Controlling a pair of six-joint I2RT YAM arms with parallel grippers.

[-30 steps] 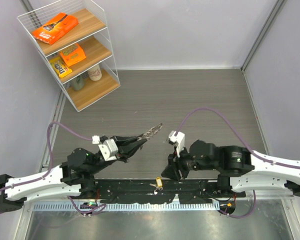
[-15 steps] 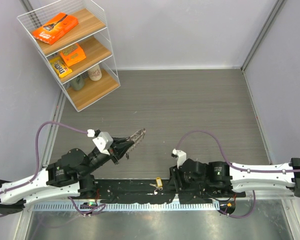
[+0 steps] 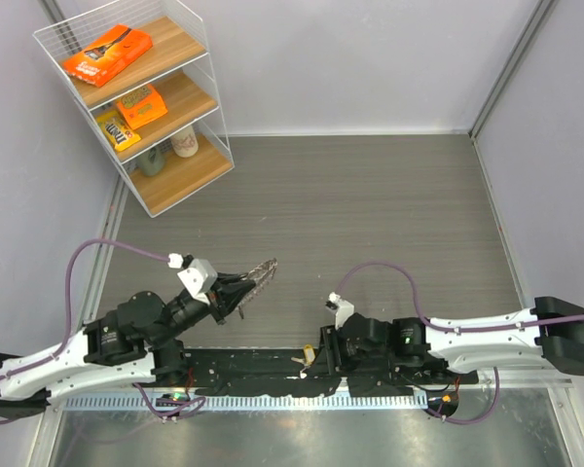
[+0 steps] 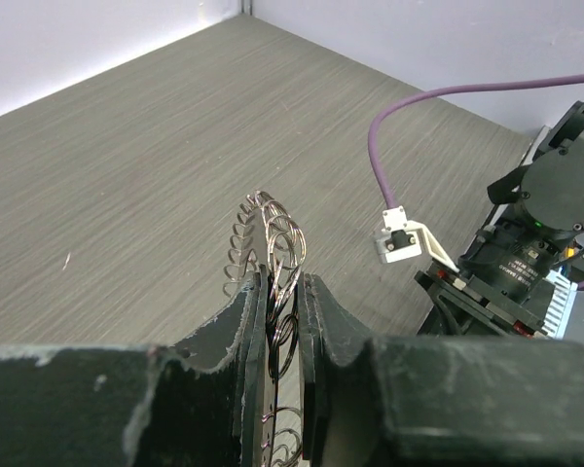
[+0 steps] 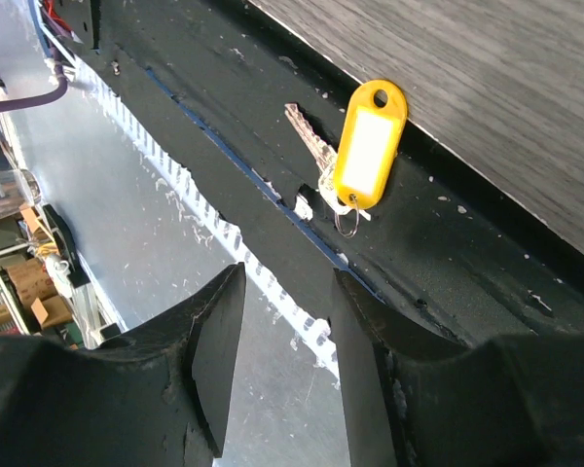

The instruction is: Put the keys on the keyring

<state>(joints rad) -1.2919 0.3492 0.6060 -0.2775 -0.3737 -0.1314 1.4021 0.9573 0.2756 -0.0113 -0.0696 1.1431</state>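
The grey wood-grain table (image 3: 370,204) fills most of the top view. In its far left corner stands one white wire rack (image 3: 136,107) with three wooden shelves that carry orange and yellow packets. Two white and black arms reach in from the near edge, the left arm (image 3: 88,350) and the right arm (image 3: 487,336). One black strip (image 5: 448,243) runs along this edge.

The left jaws are almost closed and grip the keyring (image 4: 273,229), a floppy loop of many small silvery metal rings. It stands out past the tips, above the table.

The right jaws are about half open and hold nothing. They hang low over the black strip. There lie the keys (image 5: 355,161): one silvery key and one yellow tag with a white window, touching each other.
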